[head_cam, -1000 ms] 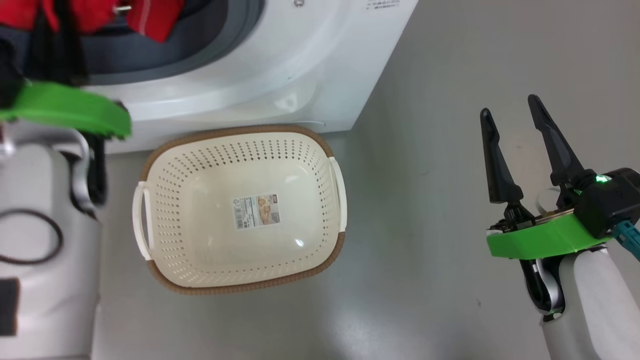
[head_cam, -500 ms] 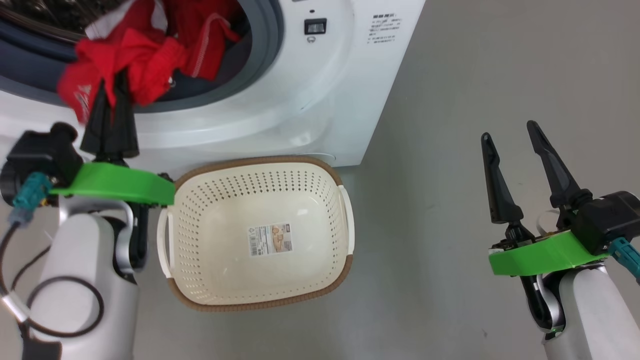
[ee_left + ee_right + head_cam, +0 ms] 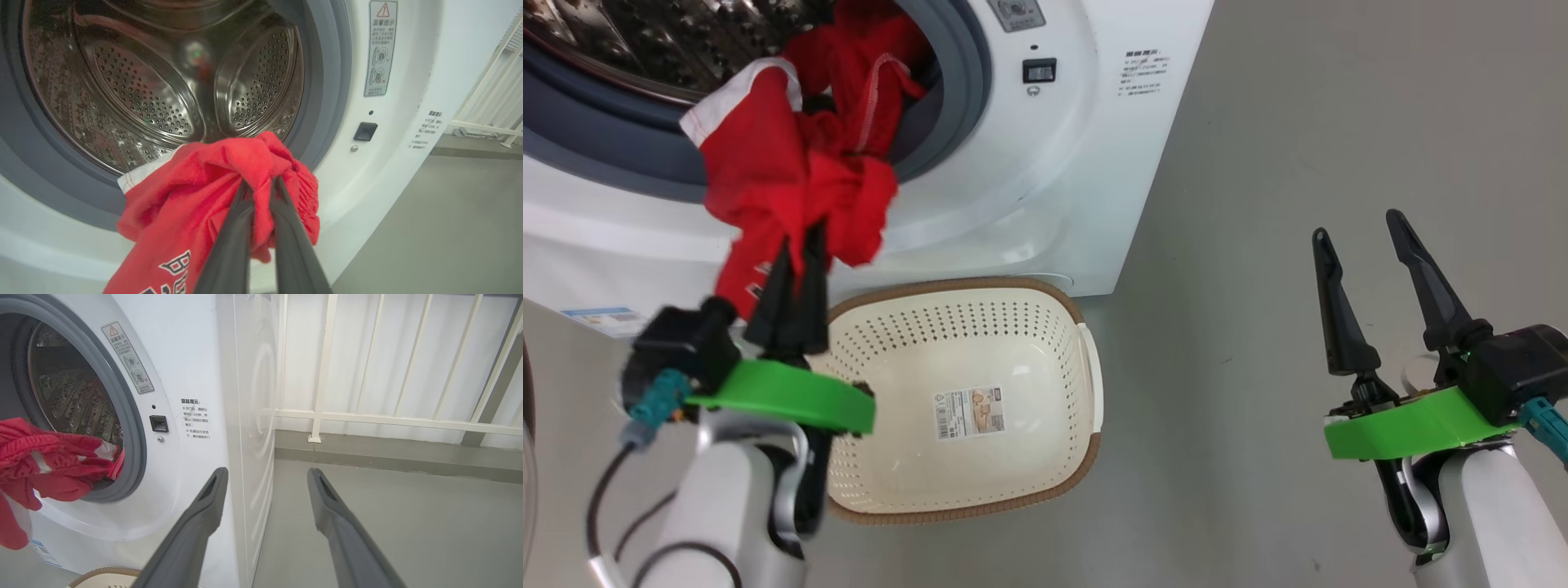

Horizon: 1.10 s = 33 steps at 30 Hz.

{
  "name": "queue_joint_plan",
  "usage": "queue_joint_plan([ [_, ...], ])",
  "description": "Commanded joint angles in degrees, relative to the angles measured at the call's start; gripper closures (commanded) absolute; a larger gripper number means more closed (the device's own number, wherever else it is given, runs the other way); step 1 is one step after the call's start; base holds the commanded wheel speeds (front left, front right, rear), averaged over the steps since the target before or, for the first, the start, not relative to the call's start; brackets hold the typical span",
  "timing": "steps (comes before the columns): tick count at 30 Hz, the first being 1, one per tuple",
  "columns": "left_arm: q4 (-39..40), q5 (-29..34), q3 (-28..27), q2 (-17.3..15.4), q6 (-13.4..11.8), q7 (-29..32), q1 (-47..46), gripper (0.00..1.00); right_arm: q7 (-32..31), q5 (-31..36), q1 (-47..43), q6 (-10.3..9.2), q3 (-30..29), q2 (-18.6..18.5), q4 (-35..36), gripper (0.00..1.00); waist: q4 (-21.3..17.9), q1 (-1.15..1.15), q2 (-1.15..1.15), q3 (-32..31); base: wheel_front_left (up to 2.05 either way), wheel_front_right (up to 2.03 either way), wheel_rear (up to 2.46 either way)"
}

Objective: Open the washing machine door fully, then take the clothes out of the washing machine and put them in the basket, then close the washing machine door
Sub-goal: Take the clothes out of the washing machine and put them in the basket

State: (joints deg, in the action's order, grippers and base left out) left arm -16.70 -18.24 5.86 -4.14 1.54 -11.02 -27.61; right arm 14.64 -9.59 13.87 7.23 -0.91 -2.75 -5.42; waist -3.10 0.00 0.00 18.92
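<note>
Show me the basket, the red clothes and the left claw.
basket (image 3: pixel 964 327), head view, on its perforated far wall.
clothes (image 3: pixel 760 155), head view, on the hanging red fabric.
left claw (image 3: pixel 802 245), head view, between its fingertips pinching the clothes.

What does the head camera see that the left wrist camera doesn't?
Of these two, the head view has the basket and the open right gripper. The left wrist view has a white railing beside the washing machine. Both have the left gripper shut on the red clothes, which hang out of the washing machine.
</note>
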Motion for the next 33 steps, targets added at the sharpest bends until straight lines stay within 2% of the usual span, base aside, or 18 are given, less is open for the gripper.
queue_joint_plan([
  [1, 2.13, -0.64, -0.88, -0.76, 0.27, 0.44, 1.57, 1.00, 0.36, -0.02, -1.10, 0.25, 0.90, -0.12, 1.71, 0.00, 0.08, 0.00, 0.00, 0.03, 0.00, 0.00, 0.00],
  [6, 1.11, -1.94, 0.41, 0.01, 0.15, 0.45, 3.78, 1.00, 0.36, 0.09, -1.43, 0.25, 0.74, -0.12, 2.07, 0.00, 0.25, 0.00, 0.00, 0.46, 0.00, 0.00, 0.00],
  [15, -11.19, -7.04, 3.76, 1.09, 0.74, -0.37, 3.67, 1.00, 0.36, -0.56, -0.78, 0.25, 1.52, -0.12, 2.23, 0.00, 0.23, 0.00, 0.00, 2.07, 0.00, 0.00, 0.00],
  [23, -24.95, -12.33, 8.66, 1.24, 1.60, -2.07, -0.21, 1.00, 0.36, -0.64, 0.02, 0.25, 2.15, -0.12, 2.27, 0.00, -0.67, 0.00, 0.00, 4.34, 0.00, 0.00, 0.00],
  [33, -38.11, -21.33, 13.12, 1.25, 3.87, -3.78, -5.92, 1.00, 0.36, -1.36, 1.46, 0.25, 3.04, -0.12, 2.11, 0.00, -2.41, 0.00, 0.00, 7.92, 0.00, 0.00, 0.00],
])
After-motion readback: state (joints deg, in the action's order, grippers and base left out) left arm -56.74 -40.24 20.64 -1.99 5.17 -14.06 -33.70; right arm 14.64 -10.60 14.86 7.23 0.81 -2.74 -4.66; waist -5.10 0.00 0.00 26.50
